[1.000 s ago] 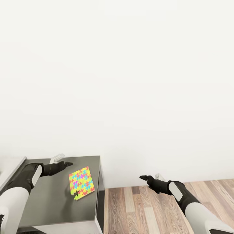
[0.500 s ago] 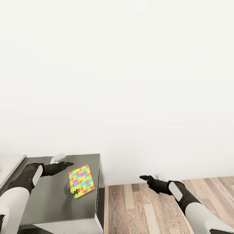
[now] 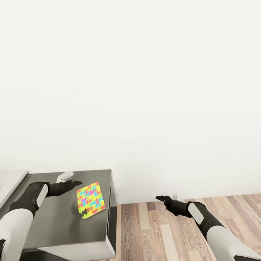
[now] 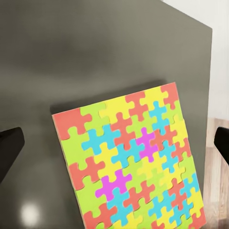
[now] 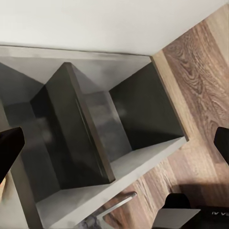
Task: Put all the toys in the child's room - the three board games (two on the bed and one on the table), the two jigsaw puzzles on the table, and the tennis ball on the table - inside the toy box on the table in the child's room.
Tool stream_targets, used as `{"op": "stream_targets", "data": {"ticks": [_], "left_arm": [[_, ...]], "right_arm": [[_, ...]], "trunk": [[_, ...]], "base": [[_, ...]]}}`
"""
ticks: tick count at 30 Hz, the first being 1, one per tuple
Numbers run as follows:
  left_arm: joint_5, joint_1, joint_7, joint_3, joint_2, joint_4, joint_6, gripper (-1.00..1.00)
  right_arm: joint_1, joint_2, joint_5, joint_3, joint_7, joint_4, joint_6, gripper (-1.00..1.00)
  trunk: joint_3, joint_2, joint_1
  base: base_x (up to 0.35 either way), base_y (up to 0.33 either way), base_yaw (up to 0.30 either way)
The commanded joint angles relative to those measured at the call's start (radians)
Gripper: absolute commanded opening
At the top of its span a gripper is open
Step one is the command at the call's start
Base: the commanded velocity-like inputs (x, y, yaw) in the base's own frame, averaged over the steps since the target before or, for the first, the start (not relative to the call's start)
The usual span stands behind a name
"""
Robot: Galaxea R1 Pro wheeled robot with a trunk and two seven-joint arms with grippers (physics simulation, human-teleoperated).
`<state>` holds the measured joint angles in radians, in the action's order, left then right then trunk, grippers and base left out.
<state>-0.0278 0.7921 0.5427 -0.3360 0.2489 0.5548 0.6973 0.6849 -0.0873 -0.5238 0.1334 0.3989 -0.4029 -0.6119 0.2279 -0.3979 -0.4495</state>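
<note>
White wall (image 3: 145, 90) takes up most of the head view, with wood-plank floor (image 3: 163, 232) at lower right. On the dark grey table (image 3: 54, 221) at lower left lies one jigsaw puzzle (image 3: 90, 200), flat, close to the right edge with bare top all around. Just left of it hovers the left gripper (image 3: 77, 183), jaws spread wide above the puzzle (image 4: 133, 162). Over open floor, the right gripper (image 3: 160, 198) hangs with jaws spread, well apart from the table.

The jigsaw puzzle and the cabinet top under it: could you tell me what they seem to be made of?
Jigsaw puzzle: probably card or foam, matte, flat interlocking coloured pieces. Cabinet top: dark grey, smooth, semi-gloss, perhaps laminate or painted board; a soft light spot reflects in it.
</note>
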Motion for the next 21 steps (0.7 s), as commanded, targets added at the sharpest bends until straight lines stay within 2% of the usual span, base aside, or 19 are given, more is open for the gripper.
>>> {"op": "stream_targets", "data": {"ticks": [1,21], "left_arm": [[-0.003,0.001,0.002,-0.004,0.000,0.001,0.008,1.00],[-0.003,0.001,0.002,-0.002,0.000,0.001,0.008,1.00]], "right_arm": [[0.001,0.000,-0.001,0.006,0.001,-0.001,-0.008,1.00],[0.001,0.001,-0.001,0.006,0.001,-0.001,-0.008,1.00]], "trunk": [[0.004,-0.002,-0.001],[0.036,-0.002,-0.001]], "base": [[0.000,0.000,0.000],[0.000,0.000,0.000]]}}
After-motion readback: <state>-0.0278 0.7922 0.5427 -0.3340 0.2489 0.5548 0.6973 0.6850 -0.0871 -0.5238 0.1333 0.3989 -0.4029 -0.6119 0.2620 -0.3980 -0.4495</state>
